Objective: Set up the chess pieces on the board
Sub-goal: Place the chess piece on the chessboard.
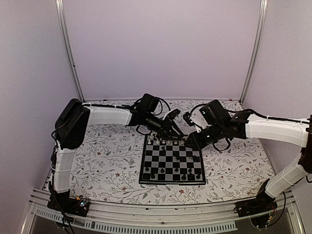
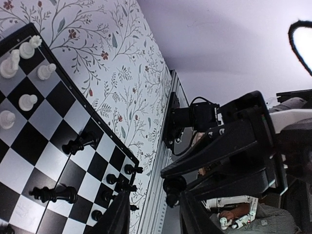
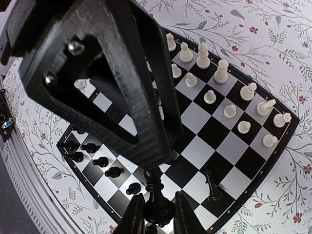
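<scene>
I see the board [image 1: 171,162] in the middle of the flowery table cover [image 1: 107,156], with wide open cover on its left and right. Both arms crowd close together over its far edge. My right gripper [image 3: 158,214] pinches a black piece [image 3: 156,195] near the board's edge; the piece's foot is in full view between the fingertips. My left gripper [image 2: 153,217] has its fingers partly open, holding nothing. The white pieces [image 3: 222,73] line the far rows and the black pieces [image 3: 100,161] line the near rows. The middle squares are mostly bare. In the right wrist view the left gripper blocks part of the board. From above, the pieces are too small to name.
</scene>
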You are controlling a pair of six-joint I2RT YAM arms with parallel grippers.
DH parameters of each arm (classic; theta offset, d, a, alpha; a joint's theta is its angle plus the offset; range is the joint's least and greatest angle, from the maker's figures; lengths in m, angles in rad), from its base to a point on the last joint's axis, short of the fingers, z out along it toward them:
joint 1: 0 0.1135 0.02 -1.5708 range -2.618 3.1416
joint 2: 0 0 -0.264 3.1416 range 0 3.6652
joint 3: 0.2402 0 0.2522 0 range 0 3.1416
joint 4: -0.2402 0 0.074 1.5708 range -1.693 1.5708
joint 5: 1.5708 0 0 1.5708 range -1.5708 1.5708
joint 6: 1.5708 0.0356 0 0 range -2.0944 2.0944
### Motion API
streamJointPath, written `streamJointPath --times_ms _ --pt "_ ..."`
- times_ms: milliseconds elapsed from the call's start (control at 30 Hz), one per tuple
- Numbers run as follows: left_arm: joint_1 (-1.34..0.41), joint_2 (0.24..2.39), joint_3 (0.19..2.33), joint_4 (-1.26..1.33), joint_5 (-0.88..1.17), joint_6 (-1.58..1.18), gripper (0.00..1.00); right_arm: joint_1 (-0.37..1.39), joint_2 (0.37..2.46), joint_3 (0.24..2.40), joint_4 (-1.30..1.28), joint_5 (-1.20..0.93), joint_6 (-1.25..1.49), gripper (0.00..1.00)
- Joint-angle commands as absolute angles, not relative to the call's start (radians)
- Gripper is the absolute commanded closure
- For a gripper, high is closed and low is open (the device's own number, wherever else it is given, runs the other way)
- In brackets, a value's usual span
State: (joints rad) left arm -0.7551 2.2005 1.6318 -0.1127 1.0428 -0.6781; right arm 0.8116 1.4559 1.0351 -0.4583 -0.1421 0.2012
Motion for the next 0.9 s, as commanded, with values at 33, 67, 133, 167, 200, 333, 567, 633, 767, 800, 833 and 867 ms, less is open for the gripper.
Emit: streamJointPath --times_ms 33,67,133,167,200,333,567,633,767,800,833,867 --pt "-0.773 2.218 1.652 -0.077 1.074 -0.689 0.64 0.818 1.488 1.090 -0.420 -0.155 0.192 0.83" --pt "-0.774 2.219 1.653 -0.075 1.076 -0.690 0.66 0.818 1.493 1.095 -0.419 -0.157 0.191 0.83" --pt "-0.776 2.223 1.655 -0.068 1.083 -0.693 0.69 0.818 1.501 1.102 -0.421 -0.162 0.188 0.83" --pt "-0.776 2.224 1.655 -0.064 1.087 -0.695 0.72 0.818 1.505 1.102 -0.422 -0.162 0.187 0.83" --pt "-0.776 2.226 1.655 -0.058 1.090 -0.697 0.75 0.817 1.507 1.104 -0.423 -0.163 0.186 0.83" --pt "-0.776 2.230 1.655 -0.037 1.103 -0.710 0.85 0.818 1.512 1.106 -0.430 -0.140 0.185 0.83" --pt "-0.772 2.233 1.651 -0.017 1.118 -0.724 0.92 0.818 1.542 1.121 -0.431 -0.124 0.193 0.82" --pt "-0.769 2.233 1.649 -0.016 1.118 -0.724 0.94 0.818 1.548 1.126 -0.431 -0.119 0.200 0.82" --pt "-0.759 2.223 1.655 -0.051 1.097 -0.699 0.94 0.818 1.553 1.129 -0.437 -0.115 0.203 0.74" --pt "-0.754 2.219 1.655 -0.061 1.090 -0.693 0.94 0.818 1.549 1.129 -0.441 -0.116 0.205 0.71" --pt "-0.751 2.215 1.655 -0.070 1.085 -0.686 0.94 0.817 1.545 1.128 -0.448 -0.118 0.206 0.69" --pt "-0.748 2.210 1.655 -0.079 1.081 -0.681 0.93 0.819 1.536 1.129 -0.455 -0.118 0.208 0.65"
